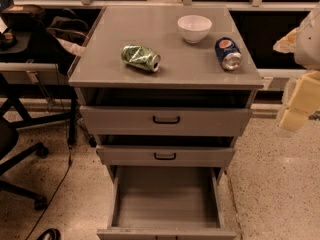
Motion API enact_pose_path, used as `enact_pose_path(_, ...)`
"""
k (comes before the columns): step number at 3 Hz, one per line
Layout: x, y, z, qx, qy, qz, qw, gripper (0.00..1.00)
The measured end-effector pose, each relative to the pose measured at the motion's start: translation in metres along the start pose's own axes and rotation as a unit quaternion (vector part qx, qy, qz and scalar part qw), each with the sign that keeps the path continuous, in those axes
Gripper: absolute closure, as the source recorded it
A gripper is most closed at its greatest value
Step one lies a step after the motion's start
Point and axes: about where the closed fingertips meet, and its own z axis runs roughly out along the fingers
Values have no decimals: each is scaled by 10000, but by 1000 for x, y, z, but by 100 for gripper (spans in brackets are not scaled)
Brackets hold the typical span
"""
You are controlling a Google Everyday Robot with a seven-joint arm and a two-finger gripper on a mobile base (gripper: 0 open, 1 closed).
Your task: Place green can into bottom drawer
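The green can (140, 57) lies on its side on the grey cabinet top (165, 69), left of the middle, with its silver end facing right. The bottom drawer (166, 196) is pulled out below, its plain grey inside showing and nothing in it. My gripper (300, 101) is blurred at the right edge of the view, off to the right of the cabinet and well away from the can.
A white bowl (194, 28) stands at the back of the top. A blue Pepsi can (228, 53) lies at the right. Two shallower drawers with black handles (166, 119) sit slightly open above the bottom one. An office chair (20, 149) and desk stand left.
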Motion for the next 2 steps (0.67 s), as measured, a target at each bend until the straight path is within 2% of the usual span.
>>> enact_pose_path(1, 0, 0, 0, 1, -1, 2, 10000, 0)
enact_pose_path(2, -6, -7, 0, 241, -292, 565, 9977, 0)
